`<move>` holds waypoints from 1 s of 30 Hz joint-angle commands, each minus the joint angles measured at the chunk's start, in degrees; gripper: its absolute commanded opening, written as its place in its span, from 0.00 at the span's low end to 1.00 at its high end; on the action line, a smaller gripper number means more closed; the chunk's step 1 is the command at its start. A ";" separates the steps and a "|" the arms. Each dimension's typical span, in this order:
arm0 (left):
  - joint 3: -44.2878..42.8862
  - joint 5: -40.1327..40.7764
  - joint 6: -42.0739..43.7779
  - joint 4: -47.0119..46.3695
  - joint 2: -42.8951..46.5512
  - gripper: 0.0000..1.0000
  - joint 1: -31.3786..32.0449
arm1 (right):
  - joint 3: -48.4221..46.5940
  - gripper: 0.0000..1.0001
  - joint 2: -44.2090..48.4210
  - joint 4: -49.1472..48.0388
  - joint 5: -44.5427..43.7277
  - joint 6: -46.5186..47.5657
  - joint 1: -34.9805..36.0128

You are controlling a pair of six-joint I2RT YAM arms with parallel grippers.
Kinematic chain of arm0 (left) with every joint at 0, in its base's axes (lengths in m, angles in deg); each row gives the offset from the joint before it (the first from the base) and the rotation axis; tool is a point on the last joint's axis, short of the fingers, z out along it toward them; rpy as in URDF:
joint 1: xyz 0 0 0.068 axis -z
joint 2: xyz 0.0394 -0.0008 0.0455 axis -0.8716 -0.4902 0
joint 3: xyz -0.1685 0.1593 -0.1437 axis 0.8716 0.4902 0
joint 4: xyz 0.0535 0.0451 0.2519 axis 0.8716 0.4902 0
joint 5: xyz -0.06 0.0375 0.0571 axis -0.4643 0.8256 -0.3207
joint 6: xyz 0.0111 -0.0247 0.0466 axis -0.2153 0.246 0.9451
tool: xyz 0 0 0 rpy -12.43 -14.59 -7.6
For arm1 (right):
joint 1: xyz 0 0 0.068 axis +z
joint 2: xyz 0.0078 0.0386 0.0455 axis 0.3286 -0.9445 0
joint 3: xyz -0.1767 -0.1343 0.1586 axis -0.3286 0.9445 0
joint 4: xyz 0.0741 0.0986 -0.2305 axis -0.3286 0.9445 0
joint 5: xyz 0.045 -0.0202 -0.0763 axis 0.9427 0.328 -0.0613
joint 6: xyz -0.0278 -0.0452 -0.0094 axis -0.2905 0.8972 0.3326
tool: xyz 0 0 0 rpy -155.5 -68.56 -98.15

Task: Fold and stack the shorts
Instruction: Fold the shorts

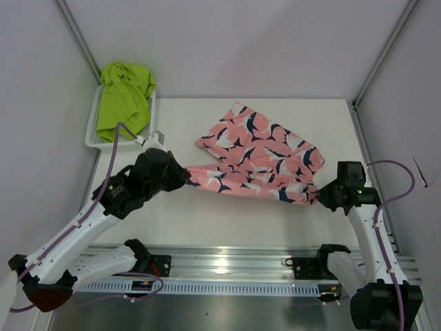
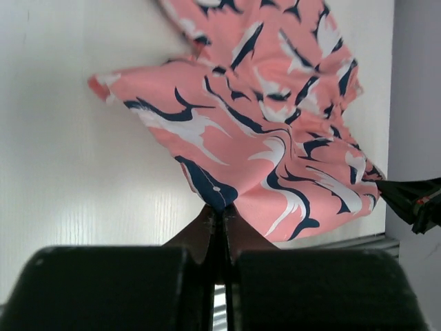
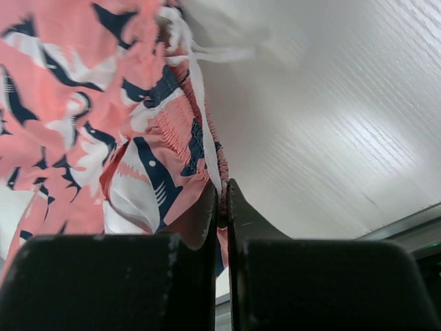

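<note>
Top external view: the pink shorts [image 1: 258, 155], printed with navy and white fish shapes, lie across the middle of the white worktop [image 1: 207, 217], and their near edge is drawn out in a line between the two arms. The left pincer [image 1: 185, 174] is pressed together on the left end of that edge, the cloth gathering into a narrow bunch where it enters the jaws. The right pincer [image 1: 318, 195] is likewise pinching the right end, close to the worktop's right side. The rest of the garment fans away toward the far side, with one corner pointing to the back wall. In the left wrist view the black fingers meet on a navy patch of the print, and a loose corner of fabric stands out to the left. In the right wrist view the fingers close on cloth just beside the gathered elastic waistband, with a white drawstring [image 3: 220, 52] trailing above it. The lime green shorts [image 1: 124, 100] sit crumpled in the white mesh basket [image 1: 91, 138] at the far left corner, close to the left arm.
</note>
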 commanded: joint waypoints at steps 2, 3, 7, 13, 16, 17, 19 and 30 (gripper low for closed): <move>-14.47 5.53 8.00 0.07 -9.07 0.00 -2.80 | -8.49 0.00 -3.62 1.41 -2.46 -0.84 -1.03; -15.54 5.09 9.41 -0.55 -10.57 0.00 -3.77 | -9.38 0.00 -4.25 1.33 -2.72 -1.02 -1.38; -21.17 -0.35 11.35 -5.03 -16.81 0.00 -9.40 | -12.46 0.00 -7.41 -0.78 -2.20 -2.16 -2.35; -29.43 -3.88 13.55 -9.35 -26.13 0.00 -13.80 | -16.06 0.00 -13.39 -2.98 0.34 -3.74 -4.46; -35.14 -5.81 14.69 -8.12 -30.88 0.00 -15.12 | -17.21 0.00 -15.06 -3.42 0.70 -4.10 -4.55; -36.11 -6.08 14.96 -8.12 -31.67 0.00 -15.73 | -17.21 0.00 -15.41 -3.86 0.79 -4.01 -4.55; -38.22 -7.04 16.18 -9.16 -33.61 0.00 -16.26 | -17.13 0.00 -16.20 -5.53 1.31 -4.10 -4.64; -51.93 -17.41 20.14 -9.62 -50.38 0.00 -20.39 | -19.51 0.00 -23.50 -6.23 5.00 -5.59 -9.64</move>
